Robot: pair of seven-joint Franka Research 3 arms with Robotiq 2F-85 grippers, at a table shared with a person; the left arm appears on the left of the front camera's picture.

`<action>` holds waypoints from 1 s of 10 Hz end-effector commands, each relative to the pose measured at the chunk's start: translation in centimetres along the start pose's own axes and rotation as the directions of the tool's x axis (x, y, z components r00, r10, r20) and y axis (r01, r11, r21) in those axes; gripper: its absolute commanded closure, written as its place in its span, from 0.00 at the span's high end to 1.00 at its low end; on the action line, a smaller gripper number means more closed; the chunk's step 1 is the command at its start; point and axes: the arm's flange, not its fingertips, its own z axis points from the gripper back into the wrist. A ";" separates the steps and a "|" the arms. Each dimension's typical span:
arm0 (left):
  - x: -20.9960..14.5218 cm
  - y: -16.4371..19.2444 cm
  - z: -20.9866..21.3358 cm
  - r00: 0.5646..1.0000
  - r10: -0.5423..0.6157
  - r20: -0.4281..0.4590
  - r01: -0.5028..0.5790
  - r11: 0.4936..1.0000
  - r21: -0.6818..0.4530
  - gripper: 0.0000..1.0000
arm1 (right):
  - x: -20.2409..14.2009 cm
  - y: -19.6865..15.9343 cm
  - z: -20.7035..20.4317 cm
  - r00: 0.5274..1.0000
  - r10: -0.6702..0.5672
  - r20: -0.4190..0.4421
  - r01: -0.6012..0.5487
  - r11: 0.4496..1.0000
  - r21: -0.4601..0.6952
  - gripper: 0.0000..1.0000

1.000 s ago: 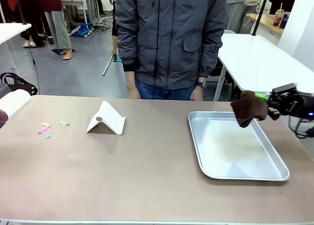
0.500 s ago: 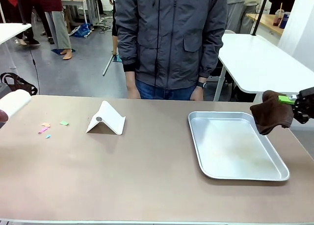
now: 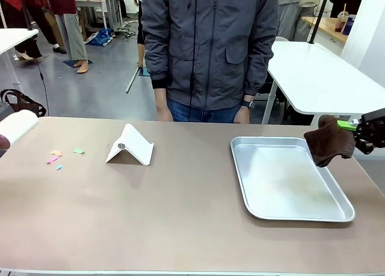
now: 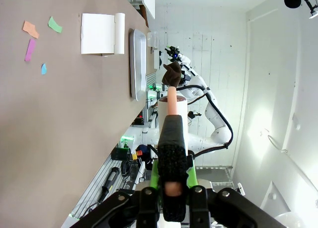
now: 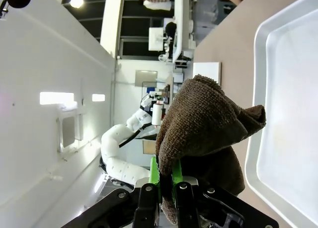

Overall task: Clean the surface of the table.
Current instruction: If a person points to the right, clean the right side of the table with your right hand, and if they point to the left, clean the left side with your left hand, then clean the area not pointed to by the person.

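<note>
1. While the right claw (image 3: 344,129) pinches the brown cloth (image 3: 328,145) above the right rim of the tray (image 3: 301,218), the cloth hangs in the air. It has no wiping contact yet.
2. My left claw (image 4: 173,176) is pressed together on the black handle of a roller (image 4: 172,106), whose white roll sits at the left edge of the table (image 3: 180,216).
3. That table spans the front view between me and the person. The tray is on its right part, a white folded stand (image 3: 130,145) is left of centre, and paper scraps (image 3: 60,156) lie near the left end.
4. I judge the scraps to be the mess. I'd lower the cloth until it lies flat on bare top, steer around the tray, then sweep in even strokes — with light pressure, so the cloth doesn't drag out of the pinch.
5. I can read no brand, label or writing anywhere.
</note>
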 end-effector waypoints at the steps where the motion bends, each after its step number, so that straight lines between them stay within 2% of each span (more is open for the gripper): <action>1: -0.4 -0.2 -0.1 1.000 -0.018 -0.004 0.018 1.000 -0.001 0.14 | 0.5 0.8 -0.2 1.000 0.014 0.002 -0.014 1.000 0.024 0.11; 10: -0.4 -0.2 -0.1 1.000 -0.018 -0.004 0.018 1.000 -0.001 0.14 | 0.5 0.8 -0.2 1.000 0.014 0.002 -0.014 1.000 0.024 0.11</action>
